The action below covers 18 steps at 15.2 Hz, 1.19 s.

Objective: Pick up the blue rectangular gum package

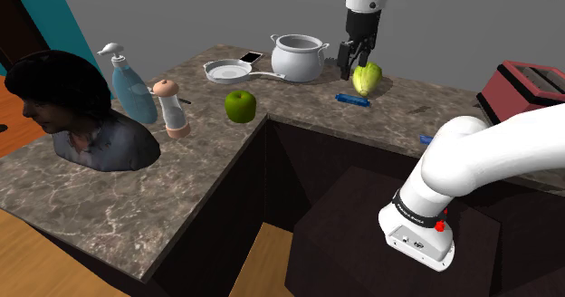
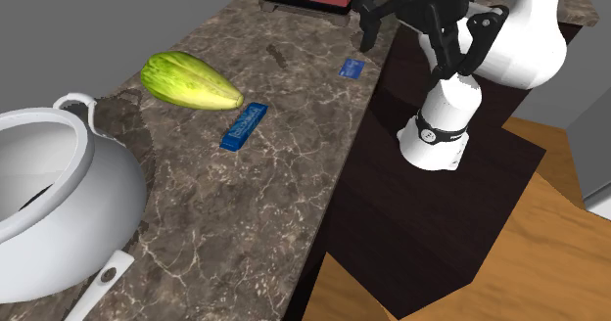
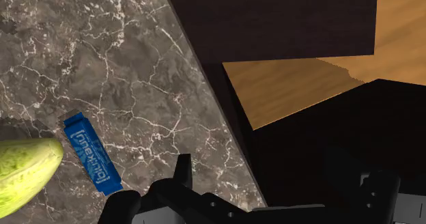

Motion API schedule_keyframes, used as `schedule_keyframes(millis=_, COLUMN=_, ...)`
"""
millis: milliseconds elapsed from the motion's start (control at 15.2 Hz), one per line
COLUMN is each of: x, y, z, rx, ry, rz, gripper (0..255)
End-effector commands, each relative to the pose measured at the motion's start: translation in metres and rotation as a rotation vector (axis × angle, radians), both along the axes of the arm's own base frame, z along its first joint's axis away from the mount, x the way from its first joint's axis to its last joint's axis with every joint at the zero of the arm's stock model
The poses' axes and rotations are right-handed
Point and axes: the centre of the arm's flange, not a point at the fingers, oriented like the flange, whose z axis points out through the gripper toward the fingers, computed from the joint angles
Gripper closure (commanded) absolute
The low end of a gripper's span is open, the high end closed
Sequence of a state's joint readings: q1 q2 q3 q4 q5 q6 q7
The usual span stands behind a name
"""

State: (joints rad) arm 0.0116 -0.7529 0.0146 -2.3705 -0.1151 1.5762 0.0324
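The blue rectangular gum package lies flat on the dark marble counter, just in front of a yellow-green vegetable. The second exterior view has the package next to that vegetable. My black gripper hangs in the air above the counter, near its front edge and in front of the package. In the wrist view the package lies off to the side of one finger, not between the two, and the gripper is open and holds nothing.
A white pot, a pan and a phone stand behind. A green apple, grinder, soap bottle and bust sit toward the shoulder view's left. A red toaster and a small blue card lie near the counter's edge.
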Motion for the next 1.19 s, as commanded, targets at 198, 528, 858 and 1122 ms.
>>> schedule_keyframes(millis=198, x=0.004, y=-0.035, z=-0.021, rx=0.013, ry=-0.002, rz=0.039, gripper=0)
schedule_keyframes(millis=528, x=0.014, y=-0.092, z=-0.057, rx=0.034, ry=-0.006, rz=0.103, gripper=0)
schedule_keyframes(millis=858, x=0.027, y=-0.147, z=-0.094, rx=0.056, ry=-0.01, rz=0.167, gripper=0)
schedule_keyframes(millis=1122, x=0.041, y=-0.19, z=-0.125, rx=0.073, ry=-0.013, rz=0.219, gripper=0)
